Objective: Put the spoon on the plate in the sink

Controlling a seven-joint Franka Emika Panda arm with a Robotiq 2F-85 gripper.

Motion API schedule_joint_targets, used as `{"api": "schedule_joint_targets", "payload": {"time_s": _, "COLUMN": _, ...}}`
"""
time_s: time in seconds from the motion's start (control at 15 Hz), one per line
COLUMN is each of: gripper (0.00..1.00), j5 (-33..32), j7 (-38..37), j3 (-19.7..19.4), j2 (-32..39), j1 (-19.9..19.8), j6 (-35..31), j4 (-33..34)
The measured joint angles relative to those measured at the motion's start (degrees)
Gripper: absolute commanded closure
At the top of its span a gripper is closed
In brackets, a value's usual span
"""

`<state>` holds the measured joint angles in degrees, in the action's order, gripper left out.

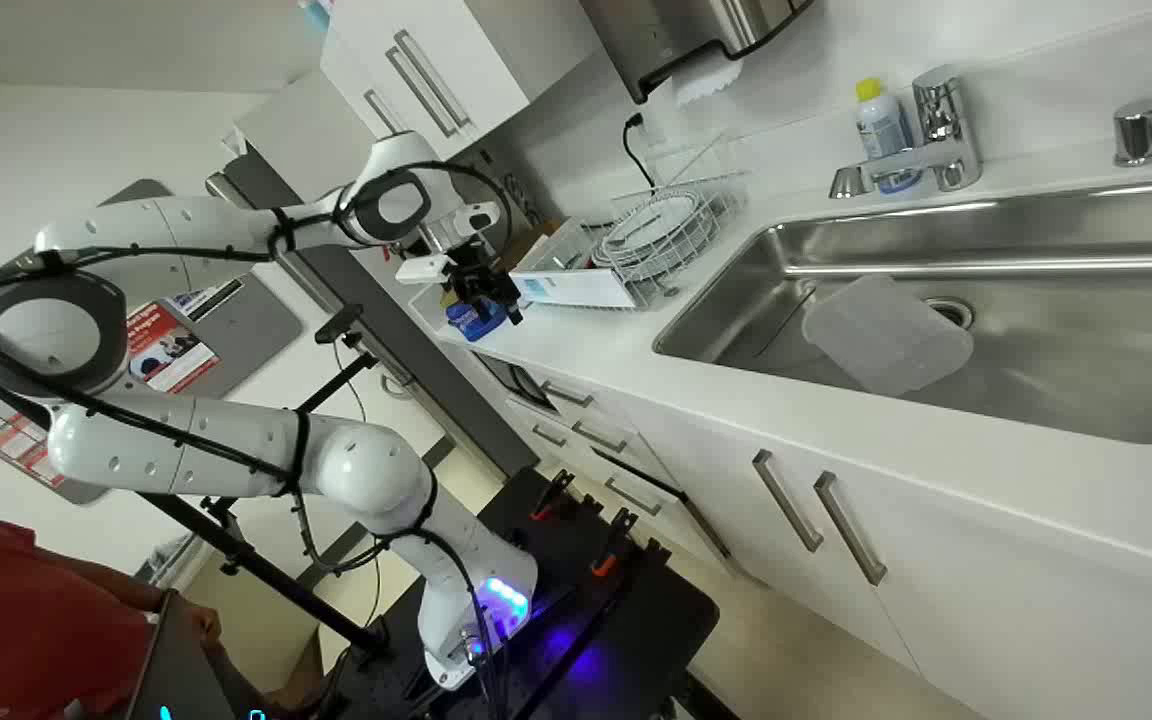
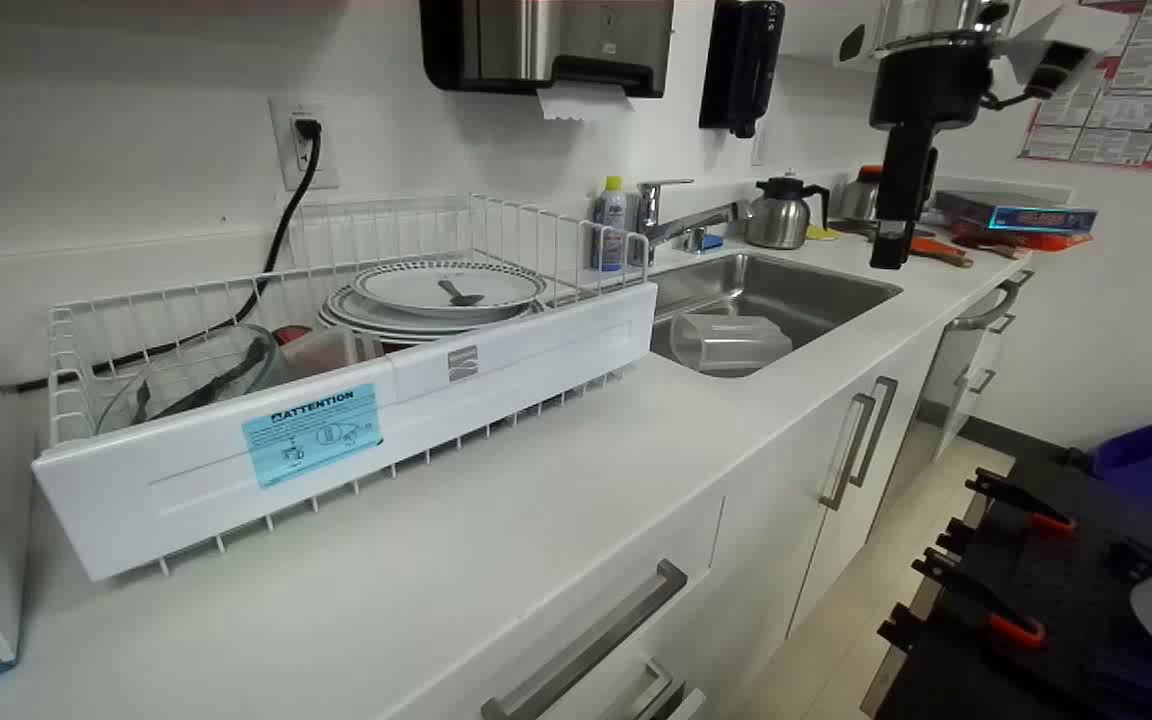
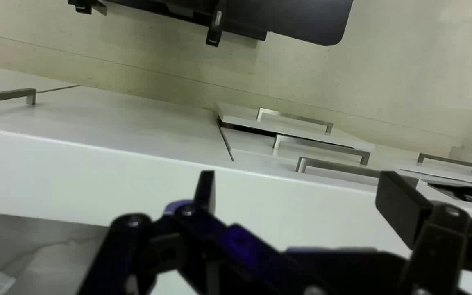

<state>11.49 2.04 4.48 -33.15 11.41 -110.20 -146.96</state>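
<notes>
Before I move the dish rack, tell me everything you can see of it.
The dish rack is an open basket of thin white wire with a solid white front panel, plastic by its look. The panel carries a blue sticker headed ATTENTION and a small gray label. It stands upright on the counter, beside the sink. Inside are stacked plates, topped by a dark spoon, and clear dishware. Much of its floor is hidden. The gripper does not touch it.

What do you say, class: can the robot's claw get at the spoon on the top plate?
Probably yes: the claw is open and the spoon lies uncovered on the top plate; the rack walls favour entry from above.
</notes>
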Motion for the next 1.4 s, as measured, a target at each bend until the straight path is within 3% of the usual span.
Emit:
{"api": "schedule_joint_targets", "payload": {"time_s": 0.53, "gripper": 0.0, "j5": -0.02, "j7": 0.0, "j3": 0.04, "j2": 0.06, "j1": -0.01, "j6": 0.0, "j4": 0.01}}
{"api": "schedule_joint_targets", "payload": {"time_s": 0.8, "gripper": 0.0, "j5": -1.35, "j7": -1.6, "j3": 2.14, "j2": 2.86, "j1": -0.55, "j6": -1.39, "j4": 2.83}}
{"api": "schedule_joint_targets", "payload": {"time_s": 1.4, "gripper": 0.0, "j5": -8.76, "j7": -13.05, "j3": 8.82, "j2": 19.36, "j1": -0.97, "j6": -20.75, "j4": 19.44}}
